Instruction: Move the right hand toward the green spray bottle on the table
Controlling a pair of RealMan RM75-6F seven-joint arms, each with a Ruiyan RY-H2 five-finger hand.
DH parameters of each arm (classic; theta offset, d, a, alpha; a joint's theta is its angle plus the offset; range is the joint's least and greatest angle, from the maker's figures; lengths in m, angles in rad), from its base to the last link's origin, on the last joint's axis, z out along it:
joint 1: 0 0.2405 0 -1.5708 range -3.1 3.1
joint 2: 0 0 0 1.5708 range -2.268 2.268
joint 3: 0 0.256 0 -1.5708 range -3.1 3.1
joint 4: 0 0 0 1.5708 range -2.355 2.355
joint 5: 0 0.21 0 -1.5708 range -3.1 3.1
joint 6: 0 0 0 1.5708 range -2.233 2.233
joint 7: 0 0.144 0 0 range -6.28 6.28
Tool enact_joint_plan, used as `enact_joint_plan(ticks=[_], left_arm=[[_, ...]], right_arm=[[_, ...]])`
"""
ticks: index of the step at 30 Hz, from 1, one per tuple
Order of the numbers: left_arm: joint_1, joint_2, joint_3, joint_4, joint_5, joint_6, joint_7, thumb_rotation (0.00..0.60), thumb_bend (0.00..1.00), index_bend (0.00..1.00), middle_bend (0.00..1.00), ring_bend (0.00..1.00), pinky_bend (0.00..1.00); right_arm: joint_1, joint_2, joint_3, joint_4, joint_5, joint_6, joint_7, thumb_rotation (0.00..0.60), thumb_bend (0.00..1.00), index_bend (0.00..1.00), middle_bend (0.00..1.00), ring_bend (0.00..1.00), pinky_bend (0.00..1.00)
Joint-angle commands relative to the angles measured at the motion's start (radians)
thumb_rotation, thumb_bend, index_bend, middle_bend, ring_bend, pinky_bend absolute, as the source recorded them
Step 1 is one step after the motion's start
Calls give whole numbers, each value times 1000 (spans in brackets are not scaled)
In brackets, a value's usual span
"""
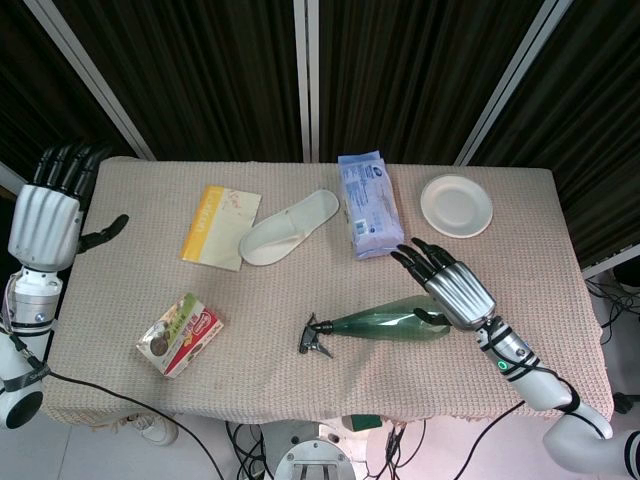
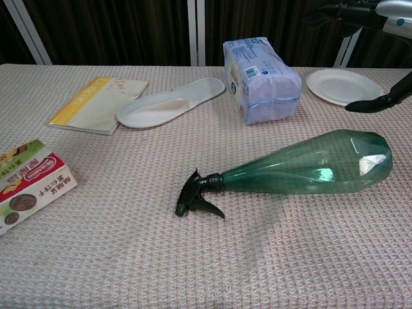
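Observation:
The green spray bottle (image 1: 392, 324) lies on its side near the table's front, its black nozzle pointing left. The chest view shows the same green spray bottle (image 2: 309, 167) at centre right. My right hand (image 1: 450, 283) hovers just above the bottle's wide base, fingers spread, holding nothing; its thumb hangs over the base. In the chest view the right hand's fingers, thumb and part of its silver shell show at the upper right. My left hand (image 1: 52, 210) is raised at the table's far left edge, fingers extended, holding nothing.
On the cloth-covered table (image 1: 300, 390) lie a yellow booklet (image 1: 220, 226), a white slipper (image 1: 288, 227), a blue wipes pack (image 1: 367, 203), a white plate (image 1: 456, 205) and a red-green box (image 1: 180, 334).

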Motion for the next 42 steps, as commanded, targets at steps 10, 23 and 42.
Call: enact_joint_plan(ticks=[10, 23, 42], left_arm=[[28, 25, 73, -44, -57, -44, 35, 600, 132, 86, 123, 85, 164], [233, 42, 225, -47, -142, 36, 37, 600, 133, 86, 124, 85, 200], [299, -52, 256, 26, -140, 74, -7, 600, 133, 86, 123, 85, 180]], right_arm=[[8, -14, -30, 10, 10, 5, 23, 600, 170, 0, 57, 80, 210], [222, -141, -107, -32, -197, -132, 385, 600, 693, 0, 12, 607, 979], [384, -293, -207, 45, -335, -46, 602, 600, 1000, 0, 0, 563, 986]])
